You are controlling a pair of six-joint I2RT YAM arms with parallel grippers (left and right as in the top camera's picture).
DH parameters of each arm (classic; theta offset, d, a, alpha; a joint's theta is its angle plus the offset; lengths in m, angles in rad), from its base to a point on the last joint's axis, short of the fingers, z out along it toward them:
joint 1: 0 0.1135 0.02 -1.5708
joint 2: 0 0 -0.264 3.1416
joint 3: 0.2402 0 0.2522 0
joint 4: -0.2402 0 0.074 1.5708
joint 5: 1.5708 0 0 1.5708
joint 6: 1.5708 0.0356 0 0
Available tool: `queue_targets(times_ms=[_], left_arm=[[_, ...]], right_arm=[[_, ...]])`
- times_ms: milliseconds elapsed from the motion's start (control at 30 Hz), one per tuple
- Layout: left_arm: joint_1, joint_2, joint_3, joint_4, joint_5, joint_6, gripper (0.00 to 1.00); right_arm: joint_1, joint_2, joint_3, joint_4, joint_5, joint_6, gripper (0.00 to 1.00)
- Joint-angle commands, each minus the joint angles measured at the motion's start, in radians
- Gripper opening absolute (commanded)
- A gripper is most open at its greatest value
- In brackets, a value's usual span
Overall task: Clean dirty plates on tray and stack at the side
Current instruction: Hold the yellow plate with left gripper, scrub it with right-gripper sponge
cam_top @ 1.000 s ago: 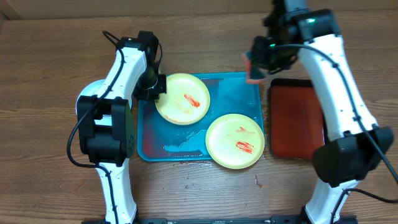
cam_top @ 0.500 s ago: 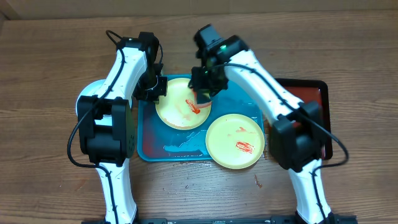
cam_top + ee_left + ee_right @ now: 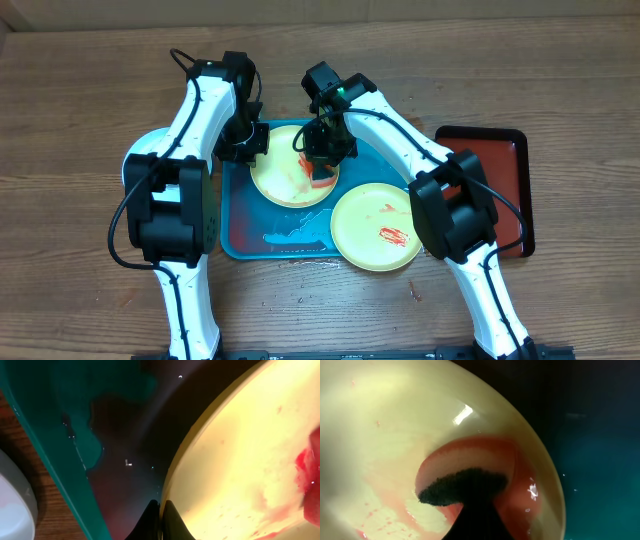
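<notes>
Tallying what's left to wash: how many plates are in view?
2. The first plate lies at the back left of the tray; the second plate overhangs its front-right corner. Another could hide beneath.

Pale cream plates (image 3: 378,228), red-smeared — turquoise tray (image 3: 240,228) — dark red tray (image 3: 503,170), black-rimmed.

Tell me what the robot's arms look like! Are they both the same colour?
Yes, they match. The left arm and the right arm both have smooth, rounded white shells with chunky black joints. Thin black cables loop beside them. The left gripper and the right gripper are black, and a little green light glows near the right arm's wrist.
</notes>
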Motion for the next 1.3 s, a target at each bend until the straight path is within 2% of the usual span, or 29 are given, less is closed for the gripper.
queue_targets(times_ms=[0, 100, 200, 433, 567, 800, 1133, 1267], left_arm=[[0.000, -0.031, -0.002, 0.003, 0.074, 0.046, 0.04], [0.000, -0.031, -0.002, 0.010, 0.092, 0.046, 0.04], [0.000, -0.031, -0.002, 0.011, 0.092, 0.046, 0.04], [0.001, -0.031, -0.002, 0.018, 0.091, 0.045, 0.04], [0.001, -0.031, -0.002, 0.021, 0.091, 0.045, 0.04], [0.002, -0.031, -0.002, 0.026, 0.087, 0.045, 0.04], [0.012, -0.031, -0.002, 0.011, 0.079, 0.046, 0.04], [0.012, -0.031, -0.002, 0.011, 0.080, 0.046, 0.04]], right_arm=[[0.021, 0.047, 0.006, 0.049, -0.103, -0.025, 0.04], [0.057, 0.047, 0.006, 0.124, -0.228, -0.027, 0.04], [0.086, 0.047, 0.006, 0.148, -0.262, -0.023, 0.04], [0.100, 0.047, 0.007, 0.096, -0.262, -0.029, 0.04], [0.077, 0.040, 0.013, 0.011, -0.249, -0.082, 0.04], [0.033, 0.022, 0.014, -0.096, -0.006, -0.088, 0.04], [0.004, 0.023, 0.014, -0.010, 0.332, -0.013, 0.04], [-0.010, 0.023, 0.014, 0.006, 0.345, -0.011, 0.04]])
